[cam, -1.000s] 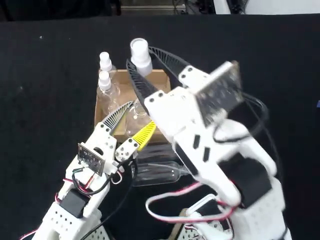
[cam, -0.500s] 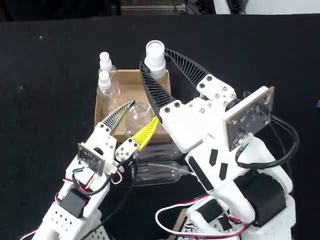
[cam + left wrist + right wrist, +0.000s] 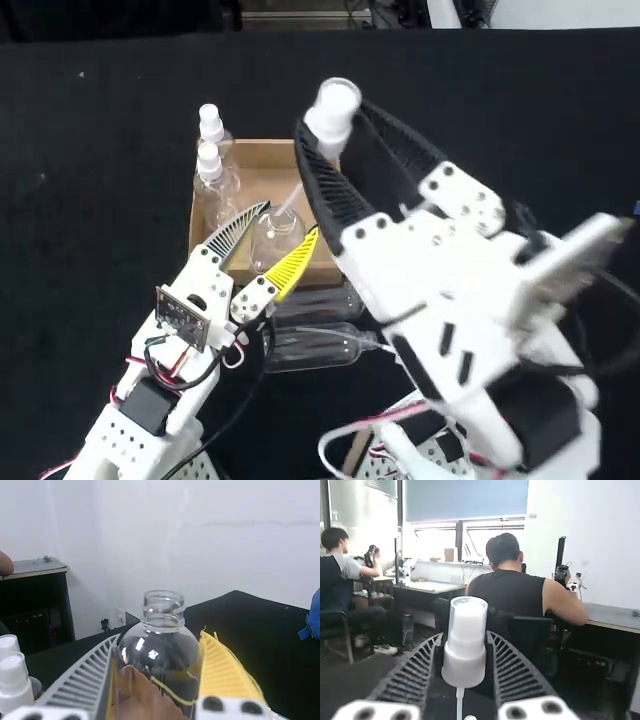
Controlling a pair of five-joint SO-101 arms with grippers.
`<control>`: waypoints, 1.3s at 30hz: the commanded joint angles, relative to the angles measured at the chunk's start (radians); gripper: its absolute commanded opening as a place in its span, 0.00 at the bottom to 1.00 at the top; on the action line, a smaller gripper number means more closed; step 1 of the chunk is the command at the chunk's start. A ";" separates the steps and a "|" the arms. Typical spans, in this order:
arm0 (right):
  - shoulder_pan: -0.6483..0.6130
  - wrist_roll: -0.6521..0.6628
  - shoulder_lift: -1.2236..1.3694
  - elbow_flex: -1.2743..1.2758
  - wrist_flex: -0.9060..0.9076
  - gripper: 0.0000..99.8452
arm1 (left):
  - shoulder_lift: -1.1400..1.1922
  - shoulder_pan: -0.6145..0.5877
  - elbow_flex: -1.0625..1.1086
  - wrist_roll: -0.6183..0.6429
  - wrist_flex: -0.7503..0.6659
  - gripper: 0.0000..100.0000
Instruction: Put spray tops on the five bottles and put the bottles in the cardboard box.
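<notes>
My left gripper, with one grey and one yellow finger, is shut on a clear open-necked bottle held upright over the cardboard box; the same bottle stands between its fingers in the left wrist view. High over the box's far right corner, my right gripper is shut on a white spray top, whose thin tube hangs toward the bottle. That spray top sits upright between black ribbed fingers. Two capped bottles stand at the box's left side.
Two clear uncapped bottles lie on the black table just in front of the box, between the two arms. The table is bare to the left and at the far side.
My right gripper has swung right and away with the spray top, rising and tilting back. The left gripper and its bottle have stayed still.
</notes>
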 commanded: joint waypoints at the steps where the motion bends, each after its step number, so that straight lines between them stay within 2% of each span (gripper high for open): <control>1: 0.023 0.075 0.001 0.058 -0.086 0.01 | -0.012 0.007 0.021 -0.005 -0.017 0.03; 18: 0.017 0.092 0.002 0.071 0.015 0.01 | -0.012 0.007 0.021 -0.005 -0.017 0.03; 26: -0.063 0.097 0.036 0.117 0.117 0.01 | -0.012 0.007 0.021 -0.005 -0.017 0.03; 28: -0.064 0.097 0.071 0.125 0.152 0.06 | -0.012 0.007 0.021 -0.005 -0.018 0.03; 31: -0.064 0.094 0.117 0.097 0.196 0.19 | -0.012 0.007 0.021 -0.005 -0.020 0.03; 33: -0.064 0.092 0.133 0.058 0.238 0.24 | -0.012 0.007 0.021 -0.005 -0.018 0.03; 39: -0.133 0.100 0.134 -0.117 0.402 0.18 | -0.012 0.007 0.021 -0.005 -0.018 0.03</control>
